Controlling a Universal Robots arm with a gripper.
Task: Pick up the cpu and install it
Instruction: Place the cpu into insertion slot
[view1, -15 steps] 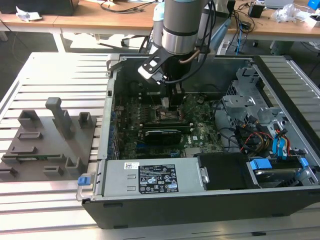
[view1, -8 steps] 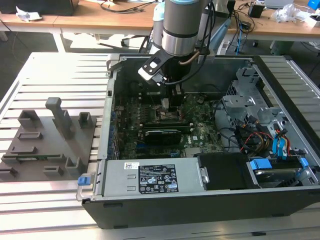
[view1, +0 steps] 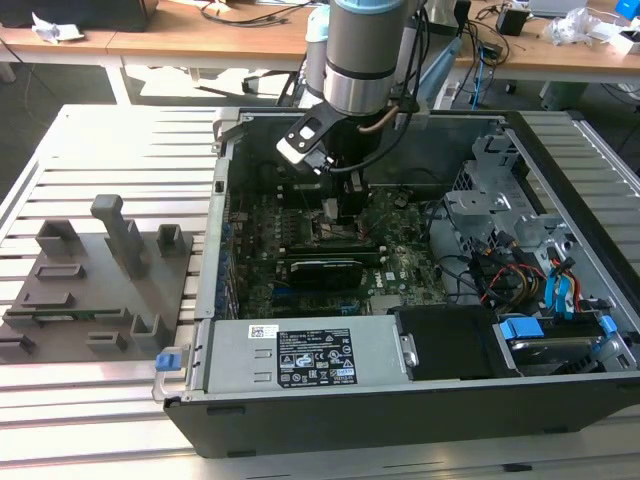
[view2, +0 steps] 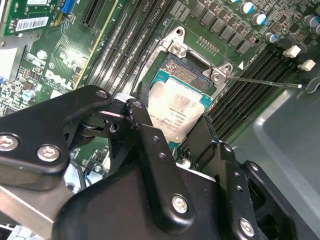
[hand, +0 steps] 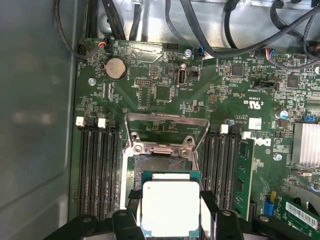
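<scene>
**Item:** cpu (hand: 171, 207). Flat square chip with a pale metal top and a green rim.

**Location:** inside the open computer case (view1: 400, 405), low over the socket (hand: 161, 162) on the motherboard (hand: 150, 107). It covers the near part of the socket, and a strip of the contact field shows beyond it. Whether it touches the socket cannot be told.

**Holder:** claw (view1: 345, 208), on the arm (view1: 360, 50) that reaches down into the case from above. The claw is closed on the cpu, and in both wrist views its black fingers (view2: 150, 145) press two opposite edges.

**Around the socket:**
- Hinged metal load frame (hand: 167, 127), swung open, just beyond the socket.
- Thin lever rod (view2: 265, 82), sticking out sideways over the memory slots (hand: 97, 165).
- The memory slots run along both sides of the socket, close to the fingers.
- Coin cell (hand: 116, 67) and loose cables (hand: 200, 20), farther off toward the case wall.

**Elsewhere in the case, exterior view:**
- Long black card (view1: 325, 268), just beside the claw.
- Drive cage (view1: 540, 270) with blue and red leads, at the exterior view's right.

**Outside the case:** grey fixture blocks (view1: 100, 270) on the slatted desk (view1: 60, 150), at the exterior view's left, well apart from the claw.
</scene>
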